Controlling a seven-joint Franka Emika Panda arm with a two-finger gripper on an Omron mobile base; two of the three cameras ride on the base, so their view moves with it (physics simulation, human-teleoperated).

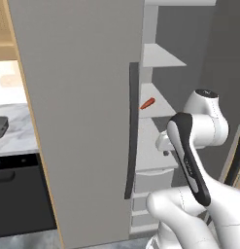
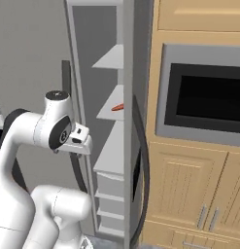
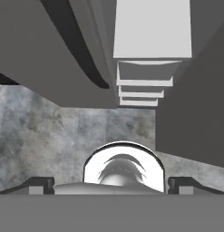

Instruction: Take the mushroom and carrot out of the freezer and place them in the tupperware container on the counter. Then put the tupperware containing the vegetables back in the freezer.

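Gripper [image 3: 111,183]: pointed down at the floor from the hand view, fingers [image 3: 41,183] spread as wide as they went, holding nothing.
Arm: folded up just in front of the open freezer [image 1: 82,121], wrist near the middle shelves.
Freezer door: swung wide, its dark curved handle [image 1: 132,131] at about three o'clock from the wrist.
Carrot [image 1: 147,103]: lying on a pale shelf inside, around eleven o'clock from the wrist, untouched.
Tupperware container [image 1: 0,127]: on the marble counter [image 1: 14,138], well apart at nine o'clock, beyond the closed door.
Mushroom: could not make it out.
Risk: I judged the reach tight; the elbow could knock the door or a shelf edge, and the slim carrot might roll away from wide fingers.
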